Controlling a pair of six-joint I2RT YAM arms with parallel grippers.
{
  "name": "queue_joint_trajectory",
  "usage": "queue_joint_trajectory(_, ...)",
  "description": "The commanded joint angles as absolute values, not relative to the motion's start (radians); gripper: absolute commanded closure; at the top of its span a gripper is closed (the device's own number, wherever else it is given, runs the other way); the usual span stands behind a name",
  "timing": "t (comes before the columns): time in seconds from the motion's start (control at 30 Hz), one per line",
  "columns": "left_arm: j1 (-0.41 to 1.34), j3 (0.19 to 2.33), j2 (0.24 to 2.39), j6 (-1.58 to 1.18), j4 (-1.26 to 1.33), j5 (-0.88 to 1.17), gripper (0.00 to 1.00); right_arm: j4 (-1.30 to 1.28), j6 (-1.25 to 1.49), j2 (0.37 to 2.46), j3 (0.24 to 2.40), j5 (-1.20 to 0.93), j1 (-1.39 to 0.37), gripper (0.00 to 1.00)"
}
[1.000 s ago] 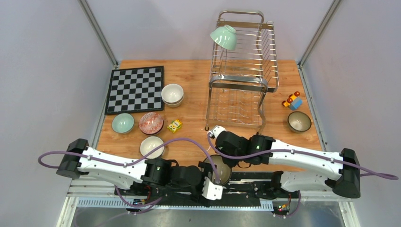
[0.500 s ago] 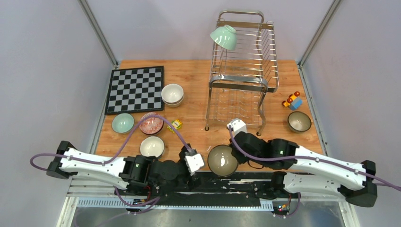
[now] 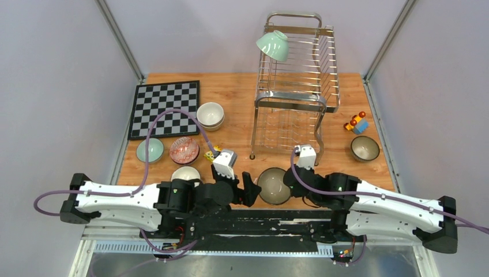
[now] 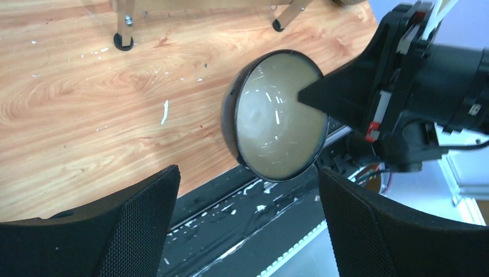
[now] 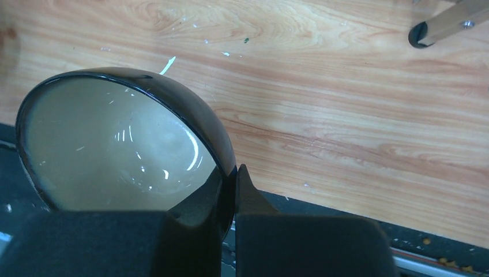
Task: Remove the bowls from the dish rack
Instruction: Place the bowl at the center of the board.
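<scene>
Dish rack [image 3: 288, 99]: tall, two-tier, silver wire, upright, upper centre-right. Tilted mint bowl [image 3: 273, 45] sits at its top-left corner.

Lower centre: dark-rimmed bowl [image 3: 274, 186], beige inside, rim pinched by right gripper [image 3: 286, 183].

Left of centre: stacked white bowls [image 3: 210, 114], second mint bowl [image 3: 150, 150], red-patterned bowl [image 3: 184, 150], cream bowl [image 3: 185, 175] partly hidden.

Right side: another dark bowl [image 3: 365, 148], upright.

You get bright, even light from above and soft shadows on the bench [image 3: 230, 92]. Glare streaks the bowl [image 5: 115, 144], and wrist-view foregrounds blur.
</scene>
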State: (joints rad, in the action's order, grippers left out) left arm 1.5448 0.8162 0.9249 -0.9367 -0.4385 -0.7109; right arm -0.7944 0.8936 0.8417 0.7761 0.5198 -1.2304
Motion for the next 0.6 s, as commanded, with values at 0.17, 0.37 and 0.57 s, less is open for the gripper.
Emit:
queue_joint_trajectory(0.17,1.533,0.911,1.091,-1.192,-0.66,-0.822,0.2,-0.945,1.189,0.972,0.922,0.581,-1.241,1.0)
queue_joint_trajectory(0.37,1.509,0.909,1.129,-1.208,-0.694,-0.84,0.53,-0.966,1.221,1.012,0.966,0.526,-1.243,1.0)
queue_joint_trajectory(0.57,1.503,0.944,1.15,-1.214,-0.717,-0.865,0.36,-0.965,1.229,1.027,0.988,0.518,-1.244,1.0)
